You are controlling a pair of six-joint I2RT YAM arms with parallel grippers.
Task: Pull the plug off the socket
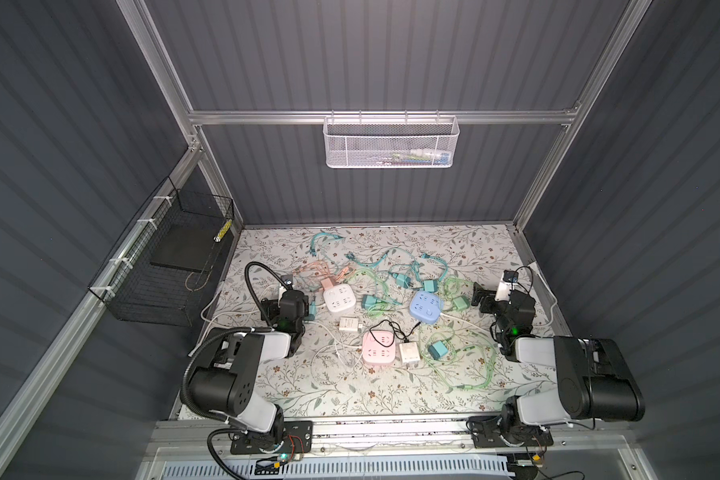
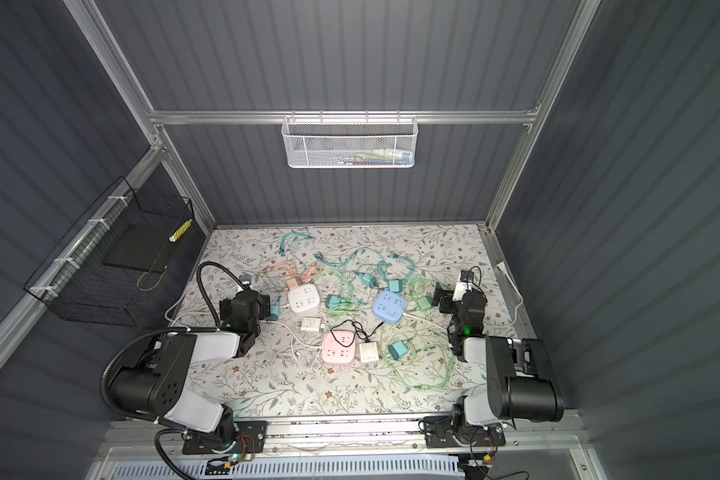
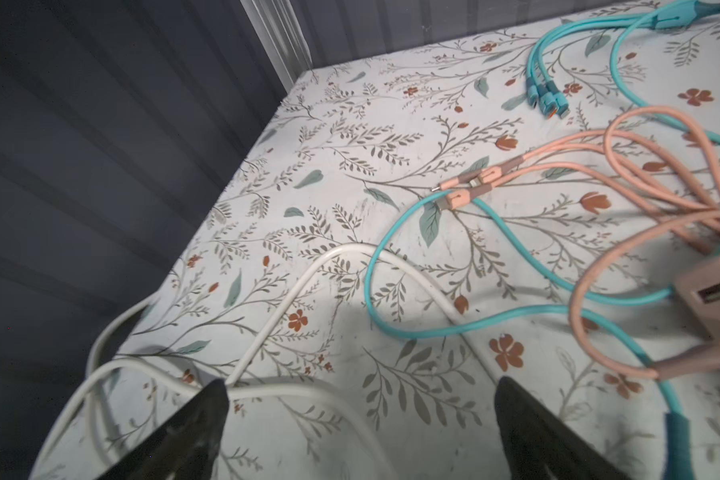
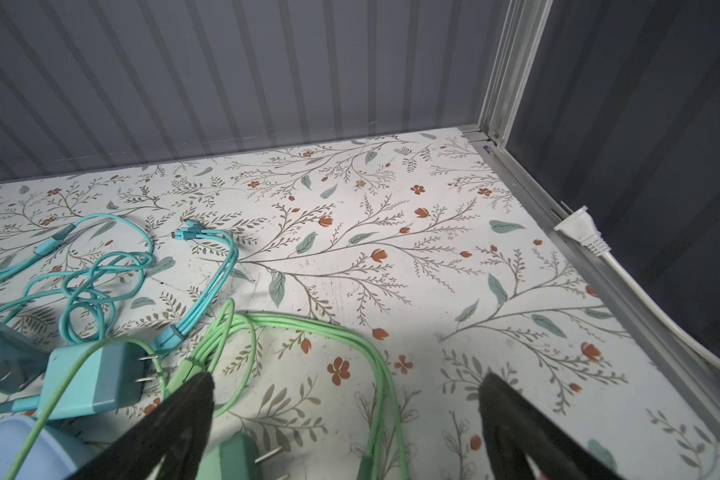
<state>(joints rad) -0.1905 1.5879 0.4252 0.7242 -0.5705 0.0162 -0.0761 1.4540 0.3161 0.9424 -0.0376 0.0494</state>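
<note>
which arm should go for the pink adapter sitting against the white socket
Left. The left gripper, open, sits right beside the white socket, and the pink adapter shows in the left wrist view. The right gripper, also open, is farther off, by the blue socket.

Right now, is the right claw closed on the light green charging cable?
No: the right claw is wide open, the light green charging cable lying free.

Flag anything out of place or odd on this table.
A white mains plug lies on the metal frame rail at the table's right edge, plugged into nothing. Tangled green cables sprawl near the blue socket cube.
</note>
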